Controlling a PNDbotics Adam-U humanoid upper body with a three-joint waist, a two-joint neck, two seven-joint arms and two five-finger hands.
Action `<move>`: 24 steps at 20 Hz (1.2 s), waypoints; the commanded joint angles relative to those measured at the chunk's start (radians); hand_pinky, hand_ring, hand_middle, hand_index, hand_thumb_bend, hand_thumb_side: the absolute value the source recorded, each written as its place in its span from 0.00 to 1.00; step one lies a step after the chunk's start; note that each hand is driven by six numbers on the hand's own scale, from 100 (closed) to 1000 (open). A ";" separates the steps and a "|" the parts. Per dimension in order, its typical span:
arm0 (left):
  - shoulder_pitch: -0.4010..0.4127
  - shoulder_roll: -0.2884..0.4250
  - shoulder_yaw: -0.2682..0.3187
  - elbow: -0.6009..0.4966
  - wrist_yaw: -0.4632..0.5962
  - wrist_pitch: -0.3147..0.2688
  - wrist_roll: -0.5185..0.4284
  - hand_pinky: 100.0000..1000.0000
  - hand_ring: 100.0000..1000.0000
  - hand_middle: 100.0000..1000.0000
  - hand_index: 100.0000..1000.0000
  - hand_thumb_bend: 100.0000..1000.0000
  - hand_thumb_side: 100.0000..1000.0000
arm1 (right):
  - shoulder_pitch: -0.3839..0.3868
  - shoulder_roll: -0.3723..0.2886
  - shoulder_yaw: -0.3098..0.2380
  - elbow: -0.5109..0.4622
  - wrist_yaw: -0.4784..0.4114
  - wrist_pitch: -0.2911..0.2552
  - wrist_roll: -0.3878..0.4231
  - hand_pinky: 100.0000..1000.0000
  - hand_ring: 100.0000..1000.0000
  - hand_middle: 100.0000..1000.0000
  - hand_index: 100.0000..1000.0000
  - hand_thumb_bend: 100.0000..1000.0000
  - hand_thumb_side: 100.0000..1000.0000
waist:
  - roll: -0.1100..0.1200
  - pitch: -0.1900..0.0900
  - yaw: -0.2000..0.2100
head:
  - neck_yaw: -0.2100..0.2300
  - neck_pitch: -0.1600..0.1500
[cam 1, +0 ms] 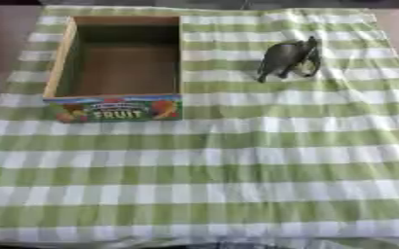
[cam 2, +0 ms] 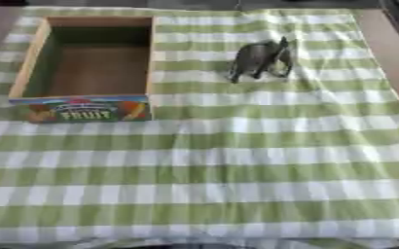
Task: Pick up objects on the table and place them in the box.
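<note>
Sitting far left on green-and-white checked cloth (cam 1: 237,165): open wooden box (cam 1: 60,58), "FRUIT" label facing near side. Standing upright to its right, well apart: dark grey elephant figure (cam 1: 288,58). Showing no robot hands, either view.

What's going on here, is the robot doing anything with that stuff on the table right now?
Nothing is being handled at this moment; neither robot hand shows in either view. A dark grey animal figure, shaped like an elephant, sits on the green and white checked cloth, apart from and to the right of the box. The box, with FRUIT printed on its front, looks empty, so the figure has not yet gone in.
</note>
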 commanded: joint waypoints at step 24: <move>-0.008 0.031 -0.014 -0.023 0.010 0.007 -0.023 0.26 0.32 0.66 0.47 0.00 0.74 | -0.183 0.035 0.108 0.403 0.101 -0.214 0.488 1.00 1.00 0.95 1.00 0.60 0.50 | 0.000 -0.020 0.017 | -0.012 -0.016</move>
